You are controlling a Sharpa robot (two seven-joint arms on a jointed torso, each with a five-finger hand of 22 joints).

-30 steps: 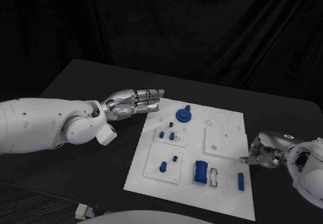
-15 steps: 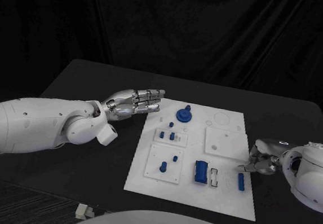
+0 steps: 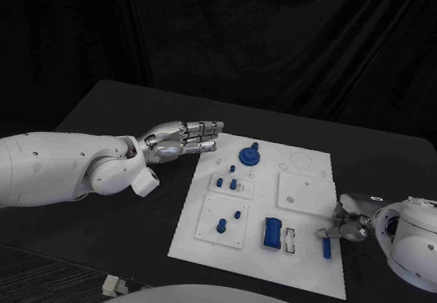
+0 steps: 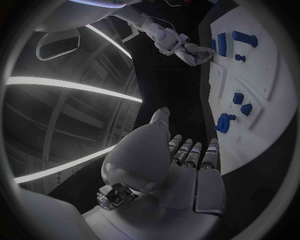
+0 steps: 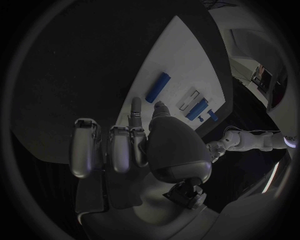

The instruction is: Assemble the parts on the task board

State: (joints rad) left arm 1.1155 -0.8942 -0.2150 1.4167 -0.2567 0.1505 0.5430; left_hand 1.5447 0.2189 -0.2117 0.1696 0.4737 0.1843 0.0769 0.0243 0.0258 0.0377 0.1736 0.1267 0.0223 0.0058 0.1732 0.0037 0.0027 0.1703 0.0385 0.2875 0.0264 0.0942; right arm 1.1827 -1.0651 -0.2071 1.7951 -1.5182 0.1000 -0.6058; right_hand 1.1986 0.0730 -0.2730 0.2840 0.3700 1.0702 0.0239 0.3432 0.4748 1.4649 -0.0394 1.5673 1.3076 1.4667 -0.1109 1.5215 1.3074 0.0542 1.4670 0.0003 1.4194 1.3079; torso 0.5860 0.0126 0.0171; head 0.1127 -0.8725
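Blue bar [image 3: 325, 246], lower right of task board [image 3: 252, 263]: prob. light, rigid; pinch long sides. Right hand [image 3: 348, 224] beside it, empty, fingers apart.

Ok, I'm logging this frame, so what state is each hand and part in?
Left hand: open, holding nothing, beside the board's far left corner.
Right hand: fingertips by the blue bar, grip unclear.
Slim blue bar: lying flat near the white task board's right edge.
Round blue knob: standing on the board.

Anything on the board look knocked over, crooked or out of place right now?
Nothing stands out. The task board lies flat on the table, the blue parts sit on it, and neither the left hand nor the right hand holds one.
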